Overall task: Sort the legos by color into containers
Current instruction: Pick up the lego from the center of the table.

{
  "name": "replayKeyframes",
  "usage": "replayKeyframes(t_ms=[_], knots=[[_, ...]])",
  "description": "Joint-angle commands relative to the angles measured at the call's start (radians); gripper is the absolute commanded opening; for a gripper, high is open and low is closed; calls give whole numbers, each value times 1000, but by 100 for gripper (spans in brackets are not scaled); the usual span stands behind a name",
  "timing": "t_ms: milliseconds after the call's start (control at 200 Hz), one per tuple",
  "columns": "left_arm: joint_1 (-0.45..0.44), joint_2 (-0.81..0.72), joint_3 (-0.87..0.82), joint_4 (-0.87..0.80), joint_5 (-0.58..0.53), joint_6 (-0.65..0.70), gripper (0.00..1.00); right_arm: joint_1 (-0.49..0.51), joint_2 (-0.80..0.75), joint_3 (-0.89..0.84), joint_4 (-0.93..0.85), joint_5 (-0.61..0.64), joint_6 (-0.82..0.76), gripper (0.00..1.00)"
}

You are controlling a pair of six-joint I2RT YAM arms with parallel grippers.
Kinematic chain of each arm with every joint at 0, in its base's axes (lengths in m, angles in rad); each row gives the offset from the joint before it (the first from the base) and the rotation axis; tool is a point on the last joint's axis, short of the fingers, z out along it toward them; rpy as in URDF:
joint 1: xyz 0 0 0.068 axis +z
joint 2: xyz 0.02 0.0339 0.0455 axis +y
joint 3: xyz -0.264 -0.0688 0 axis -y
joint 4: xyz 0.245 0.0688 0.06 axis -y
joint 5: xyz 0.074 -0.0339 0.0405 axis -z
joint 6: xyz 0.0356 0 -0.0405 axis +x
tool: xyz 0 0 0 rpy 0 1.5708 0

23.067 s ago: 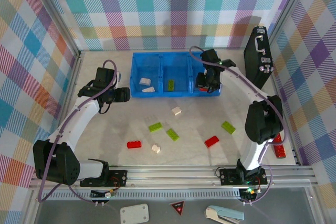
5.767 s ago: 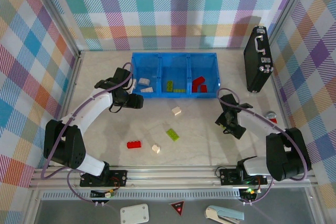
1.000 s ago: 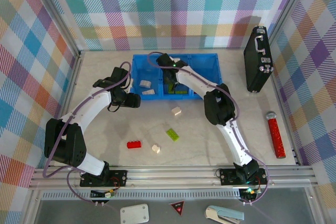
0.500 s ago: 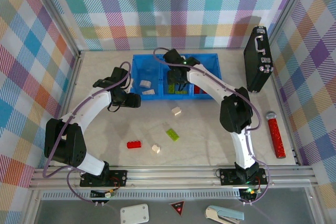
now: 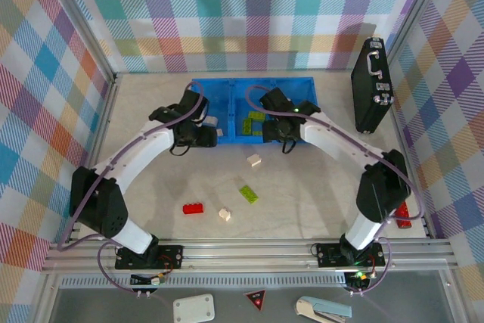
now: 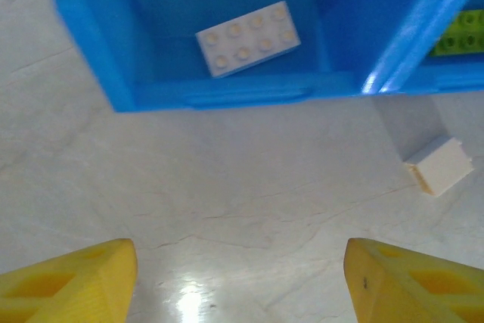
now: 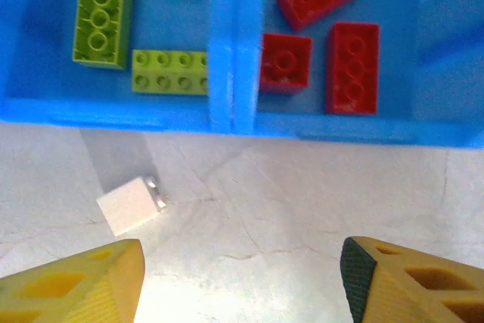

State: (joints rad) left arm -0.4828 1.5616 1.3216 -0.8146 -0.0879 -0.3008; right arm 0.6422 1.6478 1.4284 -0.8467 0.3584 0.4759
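The blue tray [image 5: 227, 79] holds white legos [image 6: 247, 38] in its left compartment, lime green ones [image 7: 100, 19] in the middle and red ones [image 7: 352, 67] on the right. On the table lie a cream brick [image 5: 254, 160], a green brick [image 5: 247, 194], a red brick [image 5: 193, 207] and another cream brick [image 5: 224, 214]. My left gripper [image 5: 209, 136] hangs open and empty over the table just in front of the left compartment. In front of the middle and right compartments my right gripper [image 5: 285, 135] is open and empty too. The nearest cream brick [image 7: 130, 204] lies ahead and left of its fingers [image 7: 72, 285].
A black case with metal latches [image 5: 371, 81] stands at the back right. A red cylinder [image 5: 401, 213] lies at the right edge, partly behind the right arm. Plaid walls close in the table on three sides.
My right gripper has pulled back from above the middle compartment to over the table in front of the tray. The left gripper has shifted right, closer to the tray's front wall.
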Motion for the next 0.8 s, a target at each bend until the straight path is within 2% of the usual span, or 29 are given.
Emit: replayKeyframes(t_ms=[0, 380, 795], knots=[[-59, 59, 50, -45, -78, -132, 72, -34, -95, -86, 22, 16, 32, 70], [-210, 237, 112, 83, -116, -385, 68, -150, -376, -349, 35, 28, 28, 71], [-324, 505, 334, -3, -183, -536, 69, -219, -547, -474, 21, 43, 28, 70]])
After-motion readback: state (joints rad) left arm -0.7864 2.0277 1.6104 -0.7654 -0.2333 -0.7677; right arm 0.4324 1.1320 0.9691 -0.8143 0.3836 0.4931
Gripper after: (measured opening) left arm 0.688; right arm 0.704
